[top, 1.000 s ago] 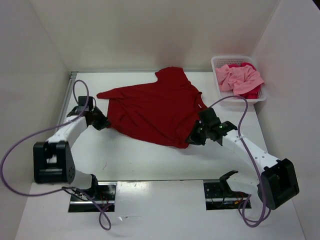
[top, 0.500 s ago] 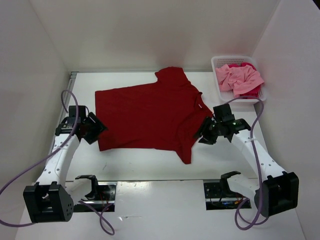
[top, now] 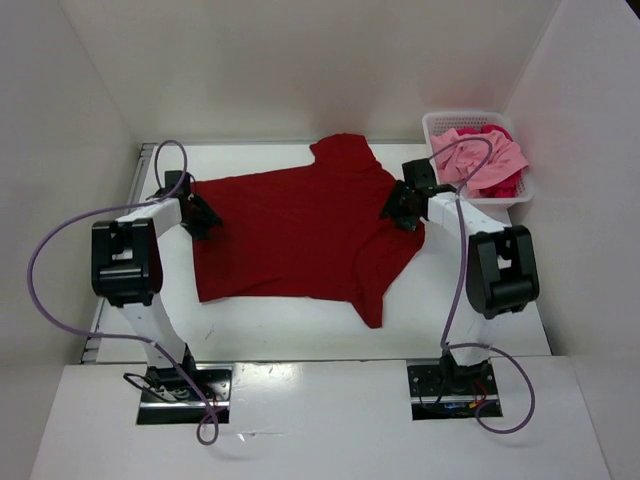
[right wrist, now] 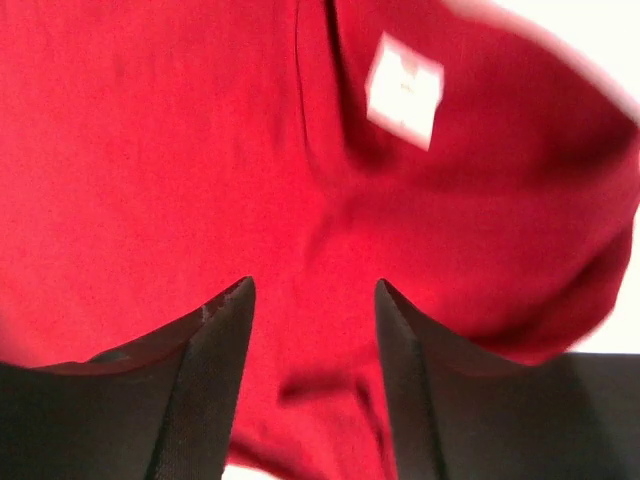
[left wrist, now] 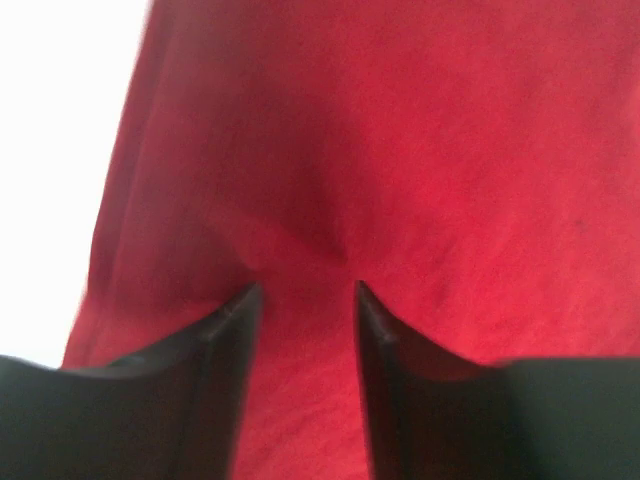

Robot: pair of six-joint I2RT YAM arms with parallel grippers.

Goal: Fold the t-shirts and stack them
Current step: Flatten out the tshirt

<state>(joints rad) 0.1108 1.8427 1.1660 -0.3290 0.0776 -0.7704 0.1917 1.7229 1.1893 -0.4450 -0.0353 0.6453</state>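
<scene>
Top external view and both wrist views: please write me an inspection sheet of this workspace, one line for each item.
Surface: white table, one shirt lying on it.
Job's things: dark red t-shirt spread flat, not yet folded; light pink t-shirt and magenta t-shirt crumpled in the white basket at the far right corner.
Clutter: nothing seen.
Grippers: left gripper open over the red shirt's left edge; right gripper open over its right side, near a white label.
Cables: left purple cable loops outward; right purple cable arcs past the basket.
Surroundings: white walls on three sides.
</scene>
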